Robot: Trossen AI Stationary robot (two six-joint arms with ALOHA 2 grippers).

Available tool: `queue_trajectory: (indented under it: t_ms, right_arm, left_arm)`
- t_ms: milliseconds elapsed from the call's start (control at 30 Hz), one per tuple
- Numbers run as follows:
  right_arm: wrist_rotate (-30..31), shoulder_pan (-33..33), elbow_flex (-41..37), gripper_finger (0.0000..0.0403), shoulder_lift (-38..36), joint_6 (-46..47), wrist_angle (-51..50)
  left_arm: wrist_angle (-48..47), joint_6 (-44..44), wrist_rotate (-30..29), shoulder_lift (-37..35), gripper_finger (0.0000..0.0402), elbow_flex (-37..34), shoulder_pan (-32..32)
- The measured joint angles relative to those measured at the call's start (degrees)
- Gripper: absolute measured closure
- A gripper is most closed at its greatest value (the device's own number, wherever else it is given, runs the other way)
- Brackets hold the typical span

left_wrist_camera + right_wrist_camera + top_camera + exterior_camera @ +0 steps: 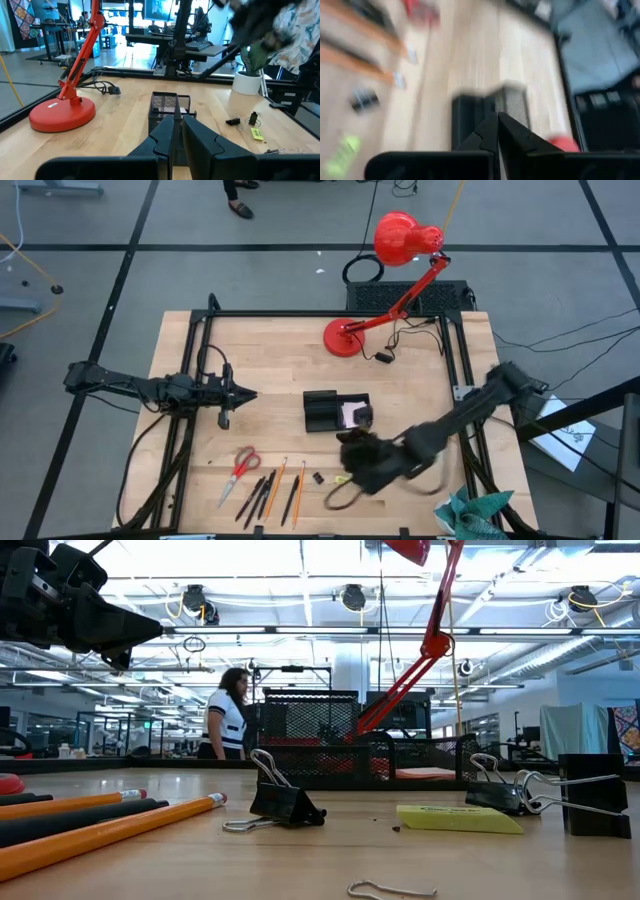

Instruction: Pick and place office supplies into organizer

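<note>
High view: your organizer (322, 411) only holds the pink pad (354, 415); scissors (241, 465), pencils (277, 486) are on the table. Right gripper (358, 458) pinched empty just beside it; left gripper (245, 394) slightly open, waiting.

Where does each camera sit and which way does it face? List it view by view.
High: above the table, facing straight down; both arms, left hand and right hand.
Low: at tabletop level, facing across pencils into the room; an arm shows upper left.
Left wrist: on the left arm, facing the organizer past its own fingers.
Right wrist: on the right arm, facing the table past its own fingers.
Shared: high and left wrist both show organizer and red lamp.
</note>
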Motion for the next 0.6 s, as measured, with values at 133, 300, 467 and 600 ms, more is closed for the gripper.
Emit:
queue_trajectory:
  t_ms: [133, 300, 467, 600]
  right_arm:
    - [-1.9, -0.3, -10.7, 0.0402, -9.9, -1.4, 9.3]
    - [-15.8, -3.4, -28.3, 0.0402, -21.2, -0.3, 29.1]
    - [-32.8, -6.9, -45.8, 0.0402, -28.3, -2.6, 57.4]
    - [-36.1, -9.0, -56.0, 0.0402, -34.1, -3.3, 69.3]
  left_arm:
    - [0.0, 0.0, 0.0, 0.0, 0.0355, 0.0, 0.0]
    - [0.0, 0.1, 0.0, 0.0, 0.0355, 0.0, 0.0]
    - [0.0, 1.4, 0.0, 0.0, 0.0355, 0.0, 0.0]
    - [0.0, 1.3, 0.0, 0.0, 0.0355, 0.0, 0.0]
